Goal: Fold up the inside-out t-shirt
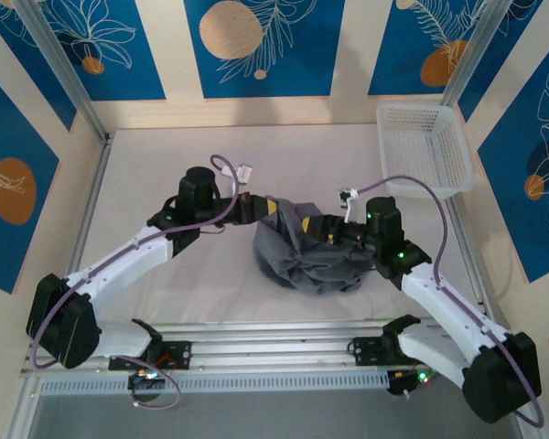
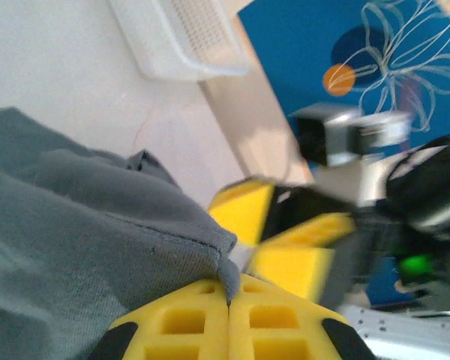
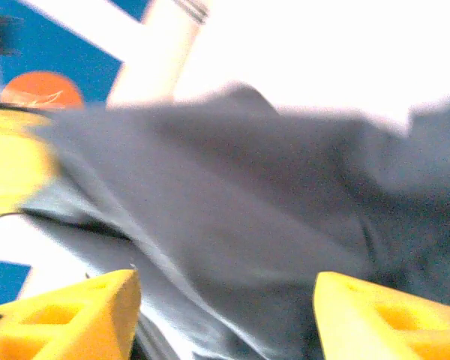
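Ok, the inside-out t-shirt [image 1: 304,249] is a bunched grey heap, not spread. It sits on the desk [image 1: 165,165] between the two sets of fingers and sags toward the near edge below them. Long axis in the top view runs diagonally, from the left fingers [image 1: 270,208] at its far-left end down to the near-right, past the right fingers [image 1: 331,236]. Can't tell collar from hem, so no call on which way the shirt faces.

Left fingers: fully closed, pads together, pinching a stitched edge of the cloth right at the tips. The left wrist view shows this clearly: the seam corner [image 2: 223,264] folds down into the closed pads. From the top you can only see that those fingers reach the heap's upper left end.

Right fingers: spread wide, one at each bottom corner of the right wrist view, grey cloth [image 3: 232,202] lying across the gap and beyond the tips. That view is blurred, so I can't tell if the pads touch the fabric; nothing looks clamped. The left wrist view has them just past the pinched edge, also apart.

White basket [image 1: 425,151]: well beyond the right fingers, at the far-right corner of the desk. It's also at the top of the left wrist view.
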You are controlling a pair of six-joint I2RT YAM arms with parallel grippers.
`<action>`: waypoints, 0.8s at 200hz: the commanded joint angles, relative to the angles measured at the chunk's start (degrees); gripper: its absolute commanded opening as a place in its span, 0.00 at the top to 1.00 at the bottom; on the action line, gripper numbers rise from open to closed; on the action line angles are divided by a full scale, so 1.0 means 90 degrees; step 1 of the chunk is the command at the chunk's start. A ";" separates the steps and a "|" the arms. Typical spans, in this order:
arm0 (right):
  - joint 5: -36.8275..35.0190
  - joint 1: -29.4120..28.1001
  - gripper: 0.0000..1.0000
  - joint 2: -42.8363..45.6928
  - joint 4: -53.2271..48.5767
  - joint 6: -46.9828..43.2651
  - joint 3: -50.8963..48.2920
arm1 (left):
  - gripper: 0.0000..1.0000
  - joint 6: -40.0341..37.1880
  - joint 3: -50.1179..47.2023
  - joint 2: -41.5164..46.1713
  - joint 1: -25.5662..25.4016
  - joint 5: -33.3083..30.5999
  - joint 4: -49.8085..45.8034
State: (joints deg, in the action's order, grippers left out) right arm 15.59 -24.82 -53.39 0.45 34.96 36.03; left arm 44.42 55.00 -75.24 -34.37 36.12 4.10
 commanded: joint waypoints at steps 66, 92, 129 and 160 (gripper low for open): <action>-0.0662 -0.0906 0.82 -0.1732 0.1465 -0.2660 0.0458 | 1.00 -0.0360 0.0178 0.0188 -0.0185 -0.0009 -0.0250; 0.0611 -0.0890 1.00 -0.1468 0.1718 -0.1795 0.0519 | 1.00 -0.0656 0.0178 0.0228 -0.0157 -0.0413 -0.0590; 0.2182 -0.0594 1.00 -0.0840 0.2969 0.0626 0.0464 | 0.92 -0.1428 -0.0110 -0.0150 0.0330 -0.0859 -0.0715; 0.2550 0.0068 1.00 -0.0463 0.3587 0.1751 0.0196 | 0.62 -0.1640 -0.0384 0.0309 0.0774 -0.0615 -0.0382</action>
State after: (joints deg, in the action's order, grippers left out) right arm 31.53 -28.53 -60.73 23.68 37.47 38.96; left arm 34.28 52.64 -75.59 -30.52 30.39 -0.45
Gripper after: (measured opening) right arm 0.050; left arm 0.281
